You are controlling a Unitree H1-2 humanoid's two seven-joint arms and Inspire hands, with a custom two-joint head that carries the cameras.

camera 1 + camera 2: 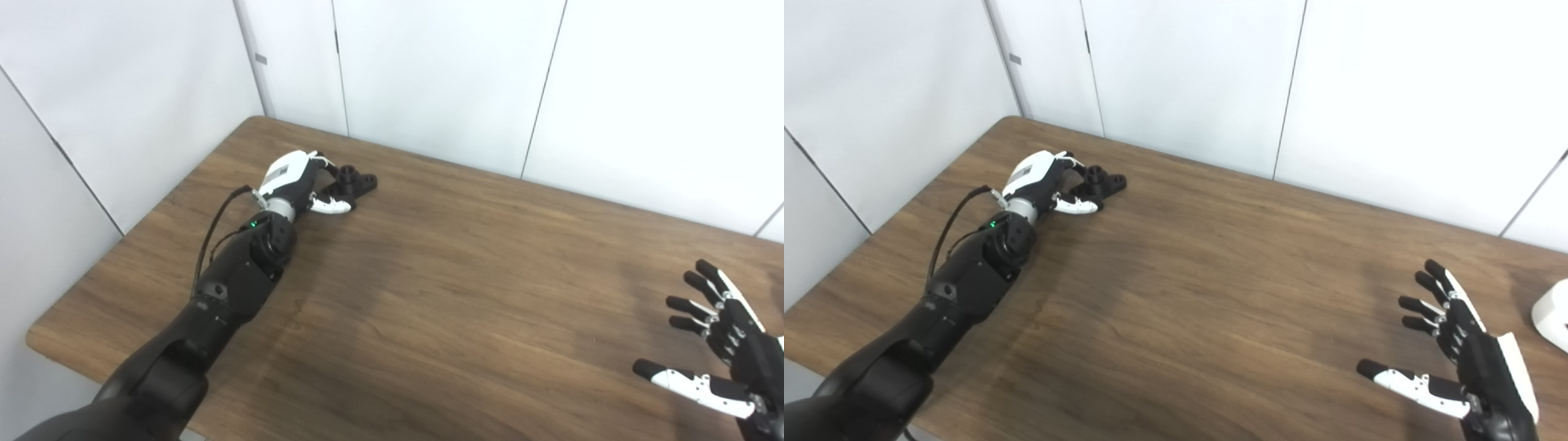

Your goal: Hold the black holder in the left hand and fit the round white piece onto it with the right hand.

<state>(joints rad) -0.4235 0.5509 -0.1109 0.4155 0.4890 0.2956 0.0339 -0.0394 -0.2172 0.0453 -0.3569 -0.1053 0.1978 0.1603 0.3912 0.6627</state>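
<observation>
The black holder (353, 182) lies on the wooden table (441, 282) at the far left. My left hand (300, 180) is at its near end, fingers curled around that end and thumb stretched beneath it; the holder still rests on the table. My right hand (1458, 361) hovers open and empty over the table's right side, fingers spread. The round white piece (1552, 315) sits at the right edge of the right eye view, just right of my right hand; it is cut off by the frame.
White wall panels (429, 73) stand close behind the table's far edge and along its left side. A cable (214, 226) loops off my left forearm.
</observation>
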